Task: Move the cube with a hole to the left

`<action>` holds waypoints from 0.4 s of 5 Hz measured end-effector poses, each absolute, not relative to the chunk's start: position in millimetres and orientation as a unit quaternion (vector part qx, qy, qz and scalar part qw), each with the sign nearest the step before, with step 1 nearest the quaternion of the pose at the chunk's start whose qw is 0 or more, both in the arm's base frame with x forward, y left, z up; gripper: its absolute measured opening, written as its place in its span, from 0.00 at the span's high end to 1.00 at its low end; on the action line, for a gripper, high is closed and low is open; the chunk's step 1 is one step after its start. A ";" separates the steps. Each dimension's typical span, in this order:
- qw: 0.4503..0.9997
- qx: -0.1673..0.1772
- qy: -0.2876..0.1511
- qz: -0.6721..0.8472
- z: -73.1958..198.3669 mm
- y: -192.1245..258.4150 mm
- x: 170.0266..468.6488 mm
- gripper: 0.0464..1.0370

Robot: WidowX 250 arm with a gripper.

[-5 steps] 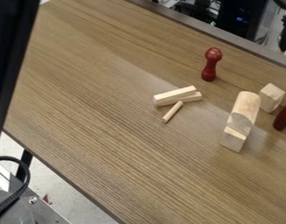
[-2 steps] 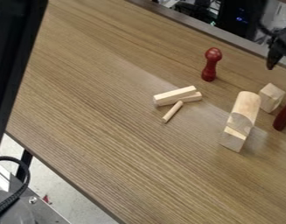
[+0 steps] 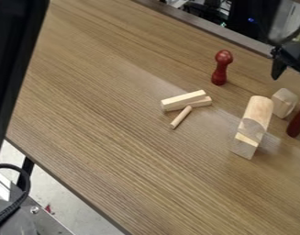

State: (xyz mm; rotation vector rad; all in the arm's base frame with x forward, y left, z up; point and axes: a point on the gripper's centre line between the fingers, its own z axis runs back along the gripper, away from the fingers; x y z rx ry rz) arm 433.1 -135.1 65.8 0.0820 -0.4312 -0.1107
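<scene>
In the camera view, the black two-finger gripper is at the right edge; its opening state cannot be determined. The pale wooden cube, hole not discernible, stands on the brown wood-grain counter, beside the pale wooden half-round block.

Pale wooden cube, on the brown tabletop, toward the view's right side, just beside a wooden cylinder

No readable text, label, brand, number or sign appears on anything in the camera view.
</scene>
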 end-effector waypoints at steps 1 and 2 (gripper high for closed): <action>0.975 0.015 -0.215 -0.054 63.3 -131.6 437.3 0.04; 0.978 0.017 -0.200 -0.048 48.5 -122.8 438.5 0.04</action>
